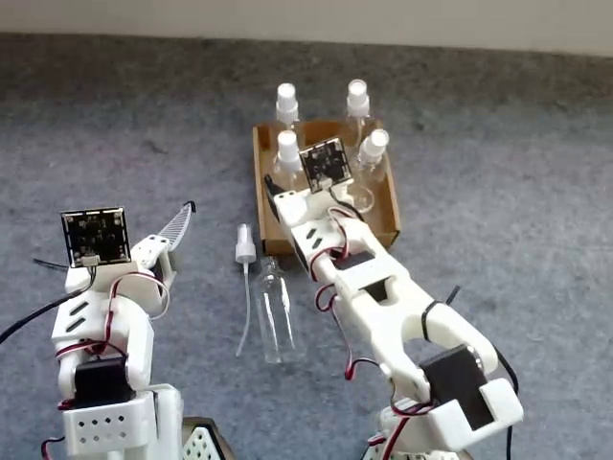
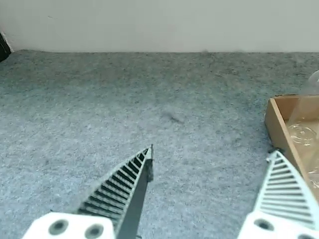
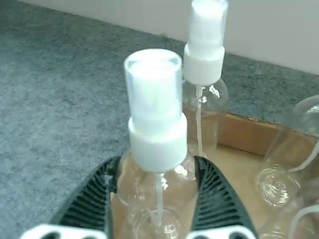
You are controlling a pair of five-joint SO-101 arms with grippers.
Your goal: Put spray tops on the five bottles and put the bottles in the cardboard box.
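The right gripper is inside the cardboard box, which sits toward 12 o'clock on the grey counter. Its jaws are clamped on the clear body of an upright held bottle, one black jaw on each flank just below the white spray head. This bottle stands at the box's 9 o'clock side.

A second bottle, capped and upright, stands at the box's 3 o'clock side. A third bottle and a fourth bottle, both capped, stand at the box's 12 o'clock end. They may be just inside the back wall or just behind it; the angle leaves that unclear.

The uncapped bottle lies on its side on the counter at 6 o'clock from the box, its neck toward the box. The loose spray top lies just beside it at its 9 o'clock, the thin dip tube trailing toward 6 o'clock.

The left gripper hangs above the counter at 9 o'clock from the loose spray top, well apart from it. Its jaws are spread wide with nothing between them.
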